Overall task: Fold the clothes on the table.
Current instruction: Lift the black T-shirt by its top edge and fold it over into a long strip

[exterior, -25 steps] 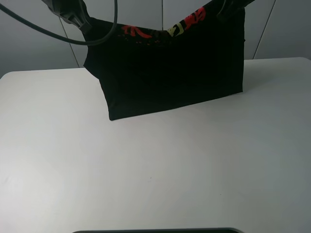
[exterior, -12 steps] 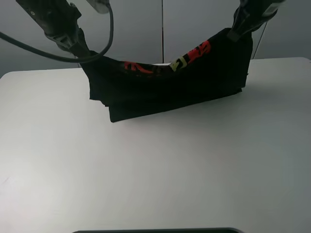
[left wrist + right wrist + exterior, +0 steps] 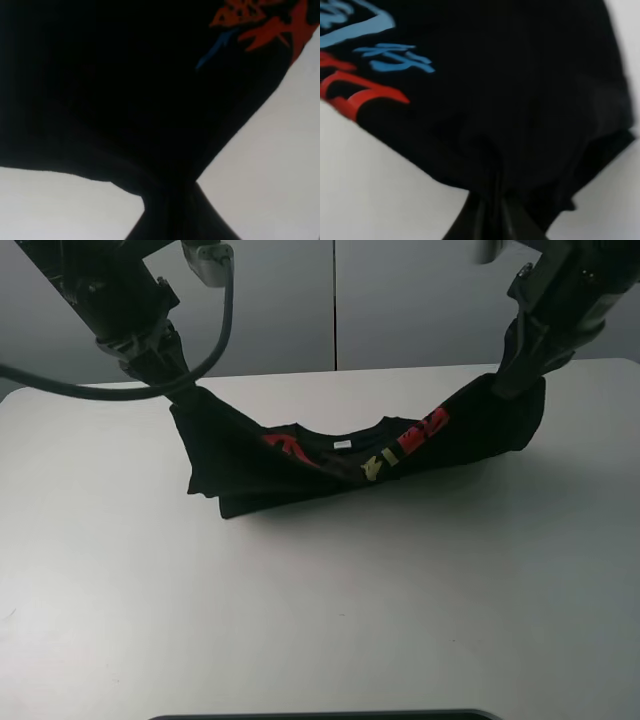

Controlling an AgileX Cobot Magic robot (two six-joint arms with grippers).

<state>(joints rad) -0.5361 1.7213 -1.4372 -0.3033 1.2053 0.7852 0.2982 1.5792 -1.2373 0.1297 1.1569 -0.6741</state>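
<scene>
The T-shirt [image 3: 350, 455] sagged over the far middle of the table [image 3: 320, 620], belly resting on it, ends pinched tight by the left gripper [image 3: 172, 383] and right gripper [image 3: 505, 380]; lower one side faster, I reckoned, and that slack middle could bunch and skew the fold

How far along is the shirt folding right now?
Done: the T-shirt looks doubled over, its lower edge on the table. In hand: the left pincer and right pincer each grip an end, raised, so it sags between them. Left: lay it flat, release, probably fold again.
</scene>
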